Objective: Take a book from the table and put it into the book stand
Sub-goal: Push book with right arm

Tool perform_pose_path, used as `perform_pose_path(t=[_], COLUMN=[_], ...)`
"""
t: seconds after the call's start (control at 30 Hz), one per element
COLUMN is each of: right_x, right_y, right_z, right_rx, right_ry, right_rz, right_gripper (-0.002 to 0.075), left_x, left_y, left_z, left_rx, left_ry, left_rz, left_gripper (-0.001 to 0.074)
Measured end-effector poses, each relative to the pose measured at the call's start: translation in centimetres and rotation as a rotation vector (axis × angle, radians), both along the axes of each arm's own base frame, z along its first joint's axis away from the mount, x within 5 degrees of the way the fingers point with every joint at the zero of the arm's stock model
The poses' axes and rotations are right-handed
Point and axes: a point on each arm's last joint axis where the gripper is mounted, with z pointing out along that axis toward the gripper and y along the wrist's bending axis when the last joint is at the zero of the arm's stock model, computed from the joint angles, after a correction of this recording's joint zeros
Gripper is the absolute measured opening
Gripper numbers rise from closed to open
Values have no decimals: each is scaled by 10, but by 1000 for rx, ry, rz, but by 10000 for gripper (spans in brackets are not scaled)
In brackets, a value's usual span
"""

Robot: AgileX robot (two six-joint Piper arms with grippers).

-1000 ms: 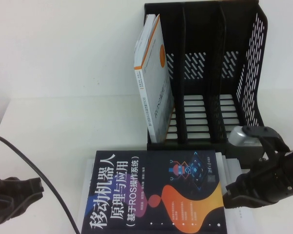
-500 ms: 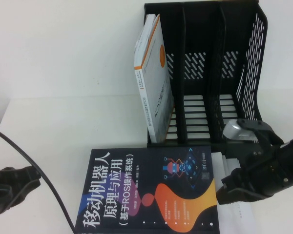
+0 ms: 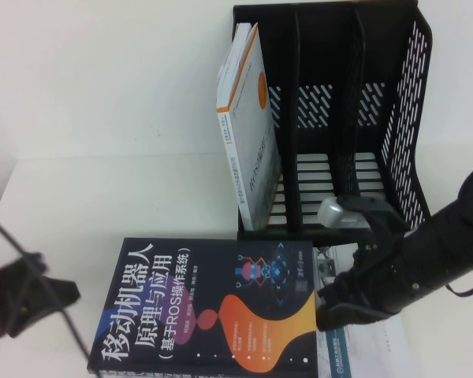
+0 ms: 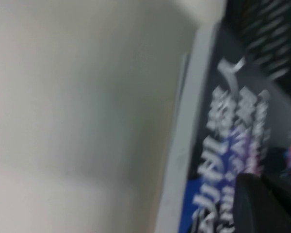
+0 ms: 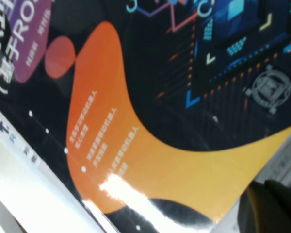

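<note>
The black-navy book [image 3: 205, 307] lies flat on other books on the white table [image 3: 102, 197], in front of the black book stand [image 3: 402, 134] and left of its middle. It partly overlaps a white book [image 3: 378, 354]. My right gripper [image 3: 331, 311] looks shut and presses against the book's right edge. The right wrist view shows the orange and navy cover [image 5: 150, 97] with the gripper [image 5: 274, 208] at its edge. My left gripper [image 3: 59, 295] hovers just left of the book. The blurred left wrist view shows the cover [image 4: 233, 126] close by that gripper [image 4: 266, 204].
A white book with an orange circle [image 3: 248, 134] stands leaning in the stand's left slot. The middle and right slots hold nothing. A black cable [image 3: 16, 244] runs from the left arm. The table's left edge is close to the left gripper.
My right gripper has moved left and slid the navy book left across the books under it, uncovering more of the white book. My left gripper has shifted slightly.
</note>
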Motion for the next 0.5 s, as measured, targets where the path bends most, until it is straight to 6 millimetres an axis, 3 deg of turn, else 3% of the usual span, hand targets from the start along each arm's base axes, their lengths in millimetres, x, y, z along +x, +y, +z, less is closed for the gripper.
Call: perform_pose_path(t=[0.17,0.3,0.4,0.5], right_x=[8,18,21,22], right_y=[4,8,10,12], right_z=[3,3,0,-2], right_rx=[5,7,6,5], right_ry=[-20,-30,-21,-13], right_rz=[2,2,8,14], right_gripper=[2,2,2,2], left_x=[2,9,14,19], left_y=[27,28,30,32], left_z=[-3,-7,-16,-26], left_rx=[-154,-258,-296,-323], left_ry=[-30,-89,-75,-48], left_rz=[25,-40,-48,-34], left_gripper=[-3,13,116,339])
